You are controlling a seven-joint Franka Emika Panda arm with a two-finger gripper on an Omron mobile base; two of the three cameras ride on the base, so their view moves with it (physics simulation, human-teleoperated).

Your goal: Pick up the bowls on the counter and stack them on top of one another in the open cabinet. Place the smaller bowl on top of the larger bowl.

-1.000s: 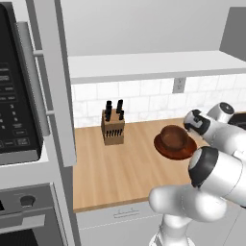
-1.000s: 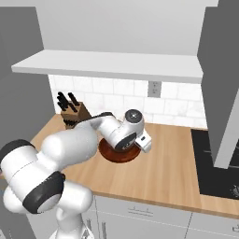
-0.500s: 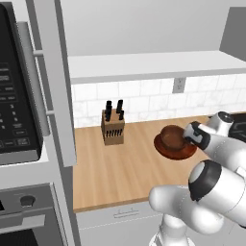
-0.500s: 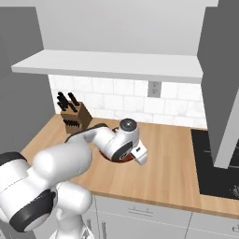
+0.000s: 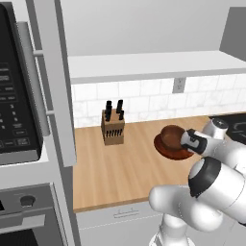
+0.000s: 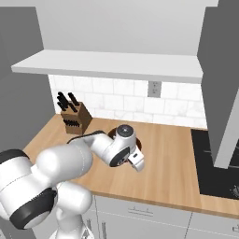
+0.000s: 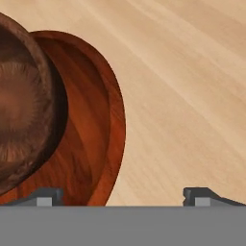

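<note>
Both bowls sit on the counter (image 5: 125, 163), already nested: the small bowl (image 5: 172, 136) rests inside the large bowl (image 5: 169, 149), a little right of the knife block (image 5: 113, 128) and below the open cabinet (image 5: 158, 65), whose shelf holds neither bowl. Being turned wood, they should be light, rigid and not fragile, though the smooth finish looks slippery, so a pinch across a rim is likely the safest hold. The small bowl's deep wall offers a tall edge to grip; the large bowl's low, flared rim (image 7: 117, 122) gives much less, and lifting it by one side would probably tip the small bowl inside. The arm reaches forward and low over the counter, wrist bent down, with the gripper (image 5: 196, 143) just beside the bowls' right edge. From the hand camera the fingertips (image 7: 48, 196) stand wide apart and hold nothing, one over the large bowl's inner slope and the other over bare wood, so they straddle its rim without touching it.
</note>
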